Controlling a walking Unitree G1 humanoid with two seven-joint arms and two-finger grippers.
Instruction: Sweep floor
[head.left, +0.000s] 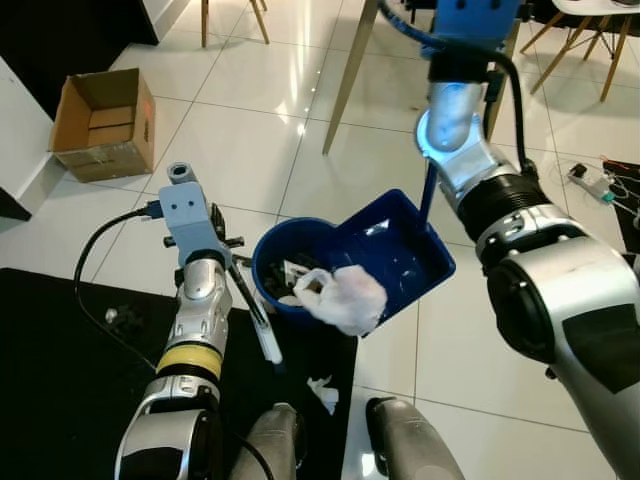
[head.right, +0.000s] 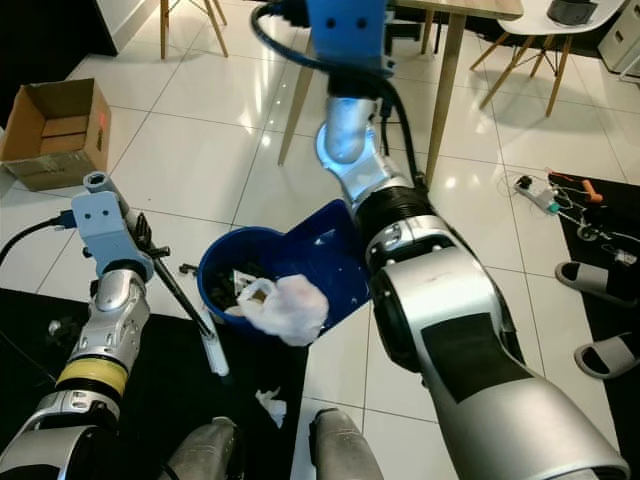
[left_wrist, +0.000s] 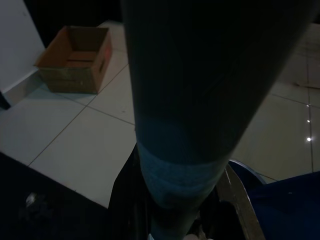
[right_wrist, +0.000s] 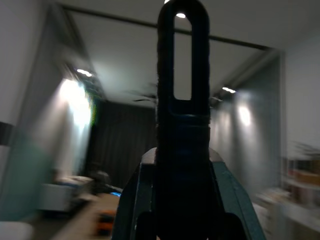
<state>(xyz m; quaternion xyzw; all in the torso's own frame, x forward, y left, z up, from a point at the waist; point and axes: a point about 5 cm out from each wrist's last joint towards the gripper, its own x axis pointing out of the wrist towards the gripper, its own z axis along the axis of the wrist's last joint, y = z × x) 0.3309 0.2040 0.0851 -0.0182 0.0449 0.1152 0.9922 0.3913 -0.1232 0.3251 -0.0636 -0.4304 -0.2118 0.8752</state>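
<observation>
Left eye view: the blue dustpan (head.left: 400, 250) is tilting over the blue bin (head.left: 290, 262), spilling a white bag (head.left: 345, 298) onto dark scraps inside. The right pincer (right_wrist: 182, 150), above, is gripping its handle (right_wrist: 183, 65). The left pincer (head.left: 245, 290), beside the bin, is clamping a broom stick (head.left: 262, 325). A cardboard box (head.left: 100, 122) is sitting well apart.

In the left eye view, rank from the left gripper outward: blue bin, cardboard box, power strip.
1. Blue bin, just right of the left gripper.
2. Cardboard box, far left by the wall.
3. Power strip, far right.
</observation>
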